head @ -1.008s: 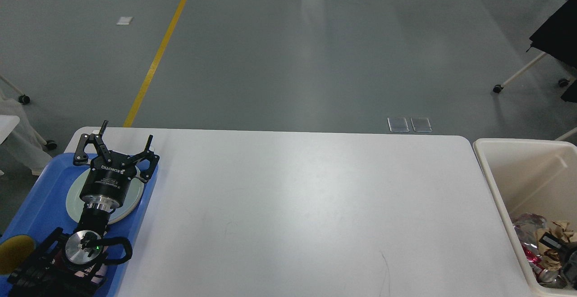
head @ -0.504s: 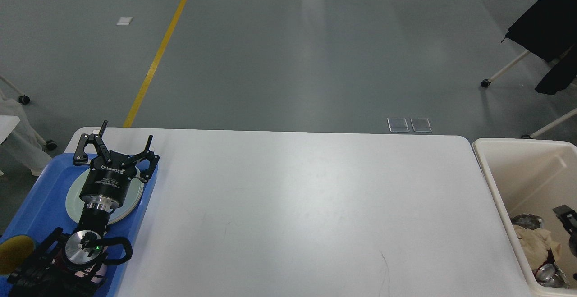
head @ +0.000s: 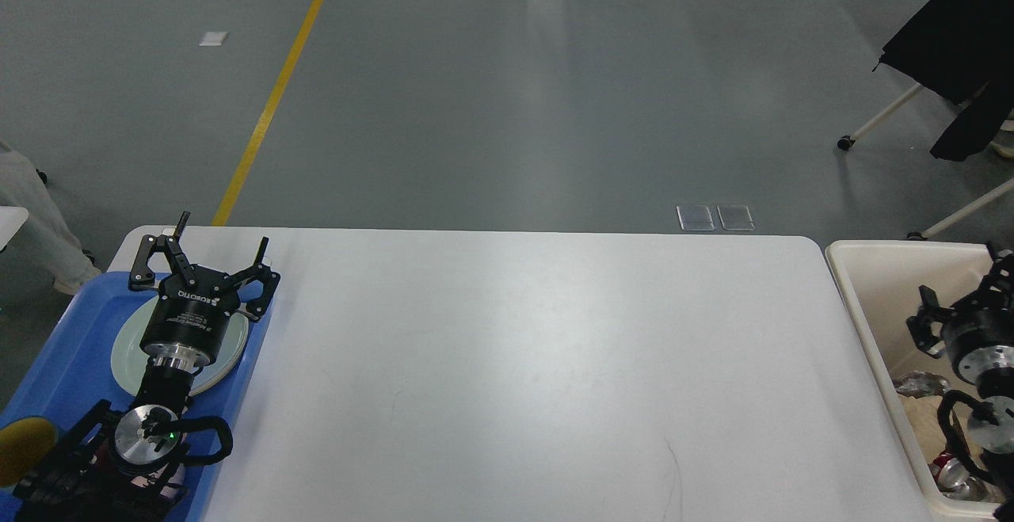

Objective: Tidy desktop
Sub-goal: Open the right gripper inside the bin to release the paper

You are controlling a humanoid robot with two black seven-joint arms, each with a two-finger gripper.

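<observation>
The white desktop (head: 515, 363) fills the middle of the head view, and its surface is bare. My left gripper (head: 223, 232) hangs open over a pale round plate (head: 127, 348) on the blue tray (head: 71, 332) at the desktop's left end, with nothing between its fingers. My right gripper (head: 962, 284) is at the right edge, raised above the cream-white bin (head: 871, 249), fingers spread and empty.
Crumpled silver foil (head: 919, 386) and cream paper (head: 923, 419) lie in the bin. A yellow object (head: 20, 447) sits at the tray's near left corner. A black cloth (head: 951, 39) on a wheeled stand is on the floor at the far right.
My right gripper has risen out of the bin's bottom to above the trash. The left arm has not moved. The black cloth stand has shifted left.
</observation>
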